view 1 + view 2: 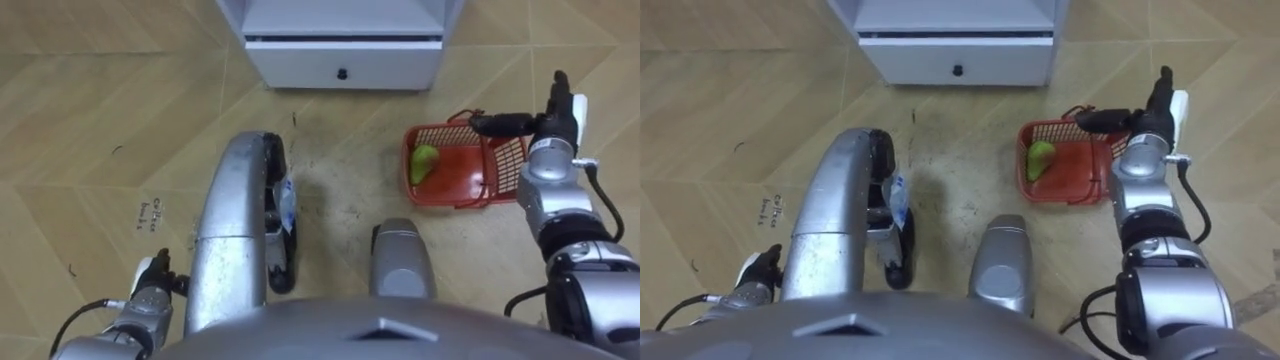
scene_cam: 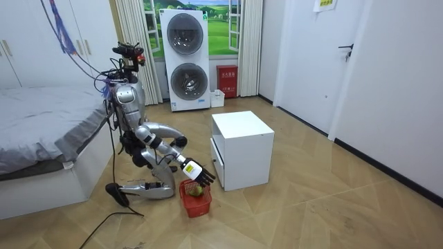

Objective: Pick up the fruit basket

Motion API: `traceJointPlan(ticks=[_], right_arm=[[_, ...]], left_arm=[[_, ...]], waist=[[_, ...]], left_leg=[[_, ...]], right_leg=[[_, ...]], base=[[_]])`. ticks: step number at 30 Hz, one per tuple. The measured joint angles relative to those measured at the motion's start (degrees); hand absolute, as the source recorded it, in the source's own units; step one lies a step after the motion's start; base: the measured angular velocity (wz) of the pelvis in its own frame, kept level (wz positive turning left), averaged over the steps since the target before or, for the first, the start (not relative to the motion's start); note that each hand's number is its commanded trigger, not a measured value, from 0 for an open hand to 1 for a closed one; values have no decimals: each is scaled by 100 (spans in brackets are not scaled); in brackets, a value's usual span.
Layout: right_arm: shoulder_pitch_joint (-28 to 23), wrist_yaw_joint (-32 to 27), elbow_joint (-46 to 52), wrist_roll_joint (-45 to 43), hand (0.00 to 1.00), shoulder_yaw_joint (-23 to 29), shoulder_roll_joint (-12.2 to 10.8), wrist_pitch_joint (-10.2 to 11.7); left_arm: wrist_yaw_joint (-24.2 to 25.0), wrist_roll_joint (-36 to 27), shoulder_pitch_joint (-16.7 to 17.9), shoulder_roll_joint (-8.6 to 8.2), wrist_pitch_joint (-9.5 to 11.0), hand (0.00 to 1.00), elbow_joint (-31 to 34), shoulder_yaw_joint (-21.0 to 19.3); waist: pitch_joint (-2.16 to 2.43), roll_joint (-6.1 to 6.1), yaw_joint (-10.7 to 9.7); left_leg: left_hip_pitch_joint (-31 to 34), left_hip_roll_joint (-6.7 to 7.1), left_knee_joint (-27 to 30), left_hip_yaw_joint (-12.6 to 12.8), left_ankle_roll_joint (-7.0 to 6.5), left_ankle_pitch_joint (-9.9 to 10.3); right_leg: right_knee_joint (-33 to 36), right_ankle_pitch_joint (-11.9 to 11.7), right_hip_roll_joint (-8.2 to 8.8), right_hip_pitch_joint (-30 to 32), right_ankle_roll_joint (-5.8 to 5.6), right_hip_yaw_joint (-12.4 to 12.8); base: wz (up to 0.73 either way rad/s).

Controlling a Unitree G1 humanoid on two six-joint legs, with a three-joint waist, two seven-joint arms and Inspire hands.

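The left hand (image 1: 152, 278) is low at the robot's left side, near the floor (image 1: 90, 120); whether it is open or closed cannot be told. The floor is glossy wood laid in a herringbone pattern, with scuffs. Just ahead of that hand is a small dark handwritten mark (image 1: 150, 214), too small to read.

Straight ahead stands a smooth, boxy white cabinet (image 1: 343, 55). It has an open shelf above a drawer, and the drawer has one small dark knob (image 1: 343, 74).

To the right of the cabinet's front, the fruit basket (image 1: 452, 200) sits on the floor. It is red plastic with lattice walls, roughly rectangular, and a thin red handle (image 1: 468, 116) shows at its far edge. A green, pear-shaped fruit (image 1: 424, 163) lies inside against the left wall.

The right hand (image 1: 545, 128) is at the basket's far right corner, its dark fingers straight and apart. One finger reaches left over the rim beside the handle and another points away. It grips nothing, and contact with the rim cannot be told.

In the room view, a bed (image 2: 41, 117) with a grey cover stands at the left. The robot kneels beside it, facing the cabinet, with its right arm stretched down over the basket. Behind it, between pale curtains, are two stacked white washing machines (image 2: 185, 59) with round doors. A white door (image 2: 353, 62) is at the right.
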State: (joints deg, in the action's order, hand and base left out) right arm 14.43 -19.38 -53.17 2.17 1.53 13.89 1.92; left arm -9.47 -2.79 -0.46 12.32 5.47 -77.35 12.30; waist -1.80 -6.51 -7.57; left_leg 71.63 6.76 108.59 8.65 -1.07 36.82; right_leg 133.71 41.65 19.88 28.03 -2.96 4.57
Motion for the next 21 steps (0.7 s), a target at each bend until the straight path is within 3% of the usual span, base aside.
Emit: traceJointPlan(ticks=[4,8,13,21], right_arm=[[2,88,-9,6,0,-19,1,0],[2,162,-28,137,0,-38,-21,0],[86,195,-477,212,0,-230,-32,1],[161,423,-887,459,0,-395,-16,-11]], left_arm=[[21,-1,-8,-1,16,0,3,158],[22,-151,-4,5,17,0,-8,283],[59,-218,3,-1,21,0,-44,495],[120,-302,-88,-1,31,0,-41,491]], waist=[[-1,155,-1],[-2,232,14],[-12,221,49],[-45,210,335]], left_leg=[[81,-11,-5,9,1,1],[141,-8,-28,24,1,0],[240,-13,-63,21,25,-11],[435,-28,-88,25,57,-27]], right_leg=[[18,1,4,41,-1,-24],[22,4,15,117,-9,-28],[27,11,9,221,-23,-63],[65,16,7,435,-33,-74]], base=[[4],[4],[5],[3]])
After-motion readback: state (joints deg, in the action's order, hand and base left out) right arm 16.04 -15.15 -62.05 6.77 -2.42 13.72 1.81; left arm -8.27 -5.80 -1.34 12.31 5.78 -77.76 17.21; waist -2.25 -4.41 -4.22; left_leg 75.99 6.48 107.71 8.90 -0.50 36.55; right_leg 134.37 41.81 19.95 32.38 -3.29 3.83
